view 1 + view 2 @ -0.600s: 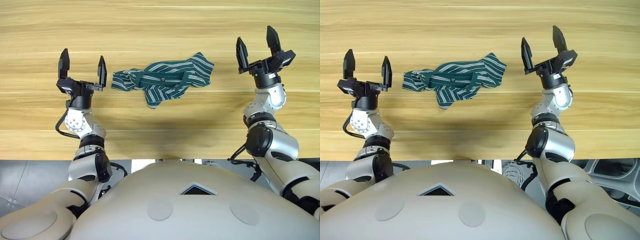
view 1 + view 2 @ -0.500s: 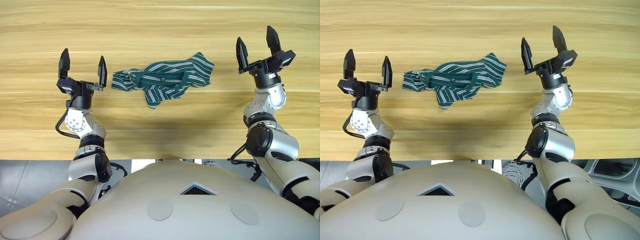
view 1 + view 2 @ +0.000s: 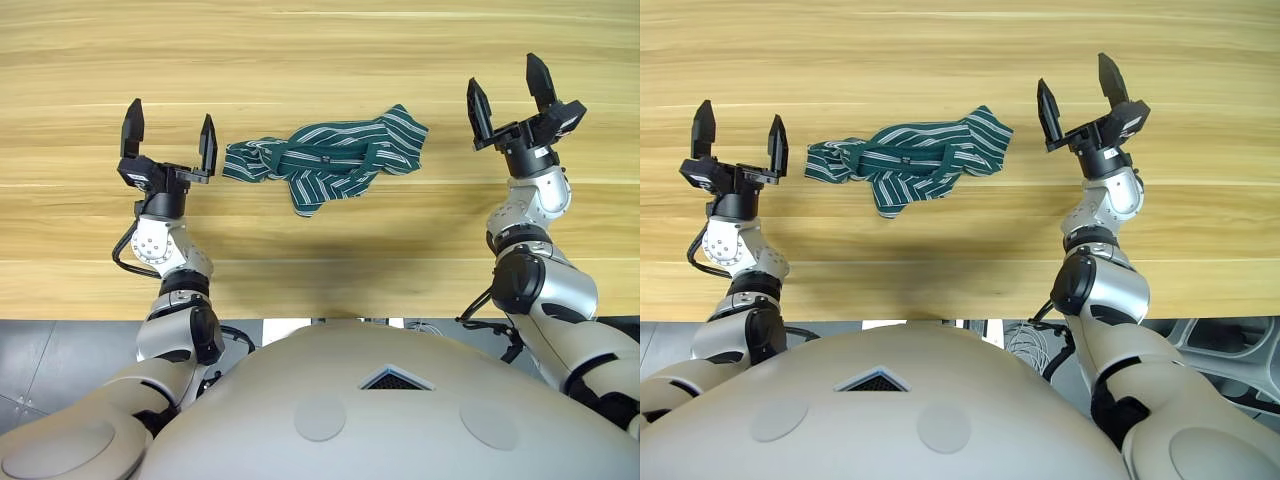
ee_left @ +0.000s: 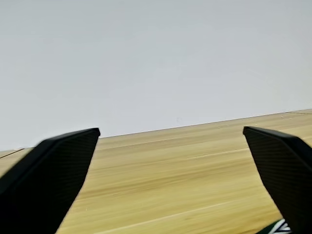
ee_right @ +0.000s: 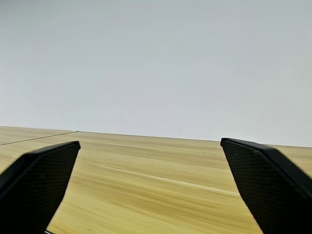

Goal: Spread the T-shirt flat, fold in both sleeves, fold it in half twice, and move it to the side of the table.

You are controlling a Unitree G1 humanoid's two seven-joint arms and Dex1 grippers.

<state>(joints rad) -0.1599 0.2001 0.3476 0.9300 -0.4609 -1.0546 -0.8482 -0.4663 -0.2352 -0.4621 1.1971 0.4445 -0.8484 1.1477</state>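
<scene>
T-shirt [image 3: 325, 160], dark green with pale stripes, lies crumpled in a bunched heap on the wooden table [image 3: 300, 50], between the two arms; left gripper [image 3: 170, 112] hangs just beside the shirt's left end, not touching it, fingers spread wide and holding nothing; right gripper [image 3: 502, 75] hangs near the shirt's right end, apart from it, fingers likewise spread and empty; pale wall [image 4: 146, 58] stands beyond the table's far edge.

Counter [image 3: 300, 60], light wood grain, carrying one garment.
A green T-shirt [image 3: 330, 160] with white stripes is lying crumpled directly on the planked top, near the middle, stretching along the grain and sitting well back from the near edge.
</scene>
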